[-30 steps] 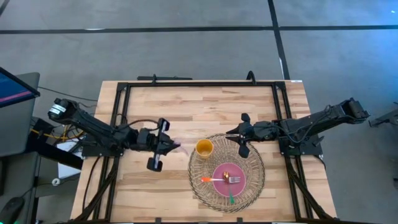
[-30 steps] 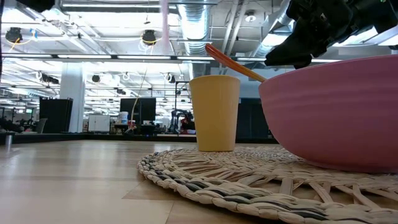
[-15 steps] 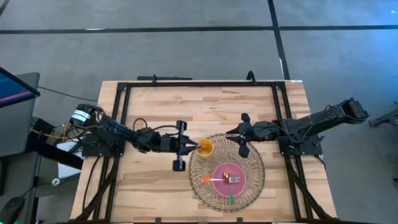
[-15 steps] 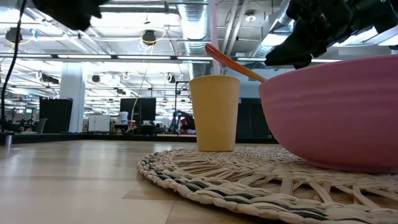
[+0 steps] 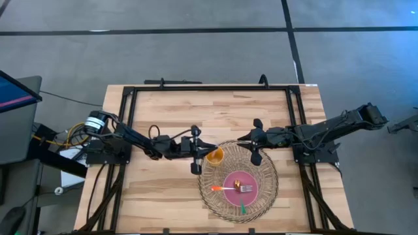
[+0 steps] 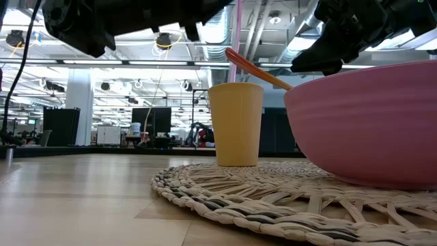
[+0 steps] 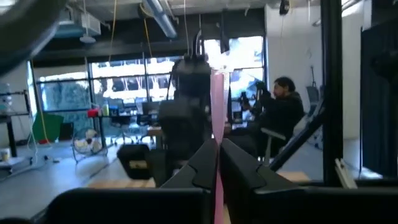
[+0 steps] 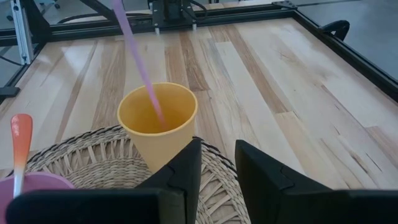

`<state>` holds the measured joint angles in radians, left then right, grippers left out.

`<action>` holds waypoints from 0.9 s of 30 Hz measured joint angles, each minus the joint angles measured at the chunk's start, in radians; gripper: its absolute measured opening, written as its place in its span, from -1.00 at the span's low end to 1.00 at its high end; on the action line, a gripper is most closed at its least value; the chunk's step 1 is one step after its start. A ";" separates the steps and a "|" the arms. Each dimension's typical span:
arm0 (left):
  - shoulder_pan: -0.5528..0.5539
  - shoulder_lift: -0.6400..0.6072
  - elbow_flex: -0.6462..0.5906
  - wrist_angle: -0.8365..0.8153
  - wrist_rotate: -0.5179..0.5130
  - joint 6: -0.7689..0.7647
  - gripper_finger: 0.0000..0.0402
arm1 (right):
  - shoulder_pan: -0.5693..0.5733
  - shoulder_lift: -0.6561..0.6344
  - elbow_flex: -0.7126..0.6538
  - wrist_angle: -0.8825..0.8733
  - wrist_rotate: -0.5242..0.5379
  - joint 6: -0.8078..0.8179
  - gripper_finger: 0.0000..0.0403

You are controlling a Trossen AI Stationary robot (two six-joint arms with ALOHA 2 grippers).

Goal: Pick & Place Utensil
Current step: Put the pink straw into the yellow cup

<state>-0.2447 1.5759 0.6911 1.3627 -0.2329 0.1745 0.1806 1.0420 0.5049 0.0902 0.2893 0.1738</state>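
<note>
A yellow cup (image 5: 214,155) (image 6: 235,123) (image 8: 158,121) stands upright on the far left part of a round woven mat (image 5: 238,181). My left gripper (image 5: 204,151) (image 7: 217,152) reaches in from the table's left to just above the cup and is shut on a thin pink utensil (image 8: 140,62) (image 6: 238,27). My right gripper (image 5: 255,141) (image 8: 215,163) is open and waits above the mat's far edge, right of the cup, pointing at it. My left gripper pinches the pink utensil's handle (image 7: 217,112) between its two fingers (image 7: 202,165), coming level from the table's left and lying across it. The utensil hangs slanted below the fingers, and its lower end (image 8: 160,117) is inside the yellow cup.
A pink bowl (image 5: 240,186) (image 6: 369,123) sits on the mat nearer than the cup, with an orange-handled fork (image 5: 228,188) across it and a green utensil (image 5: 242,207) at its near side. A black frame (image 5: 209,87) borders the table. Bare wood lies left of the mat.
My left arm has travelled toward the table's right, from the table's left-middle to the cup, carrying the pink utensil. The utensil's lower end now sits inside the cup. My right arm has kept still.
</note>
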 joint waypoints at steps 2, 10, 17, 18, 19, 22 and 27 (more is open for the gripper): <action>0.000 0.008 0.000 -0.014 -0.002 0.000 -0.90 | 0.000 0.000 0.000 0.000 0.000 0.000 -0.54; 0.000 0.010 0.000 -0.038 -0.003 -0.030 -0.81 | 0.000 0.000 0.000 0.000 0.000 0.000 -0.54; 0.000 0.010 0.000 -0.080 -0.003 -0.054 -0.68 | 0.000 0.000 0.000 0.000 0.000 0.000 -0.54; 0.000 0.010 0.000 -0.088 -0.003 -0.058 -0.65 | 0.000 0.000 0.000 0.000 0.000 0.000 -0.54; 0.000 0.010 0.000 -0.094 -0.002 -0.059 -0.62 | 0.000 0.000 0.000 0.000 0.000 0.000 -0.54; 0.000 0.010 0.000 -0.107 -0.003 -0.061 -0.55 | 0.000 0.000 0.000 0.000 0.000 0.001 -0.54; 0.000 0.010 0.000 -0.109 -0.002 -0.104 -0.42 | 0.000 0.000 0.000 0.000 0.000 0.000 -0.54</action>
<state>-0.2447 1.5864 0.6907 1.2541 -0.2352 0.0704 0.1809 1.0420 0.5050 0.0906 0.2893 0.1741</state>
